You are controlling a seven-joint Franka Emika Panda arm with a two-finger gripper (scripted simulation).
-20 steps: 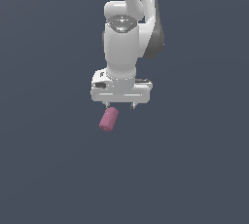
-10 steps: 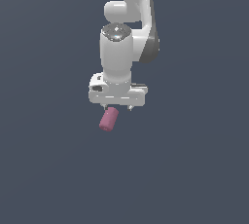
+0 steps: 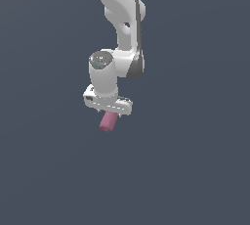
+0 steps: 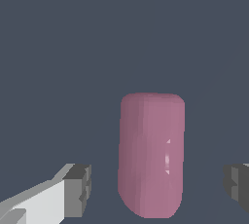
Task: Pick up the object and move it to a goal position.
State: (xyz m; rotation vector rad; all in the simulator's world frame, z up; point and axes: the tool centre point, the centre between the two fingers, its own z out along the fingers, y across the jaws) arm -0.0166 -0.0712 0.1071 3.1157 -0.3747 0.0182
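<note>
Here, arm hanging down, end effector (image 3: 108,112) spread wide, astride pink cylinder (image 4: 151,155).

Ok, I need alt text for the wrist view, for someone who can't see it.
A pink cylinder sits between two dark gripper fingertips, with a clear gap on each side, so the gripper is open and not touching it. Behind is plain dark blue-grey background.
</note>
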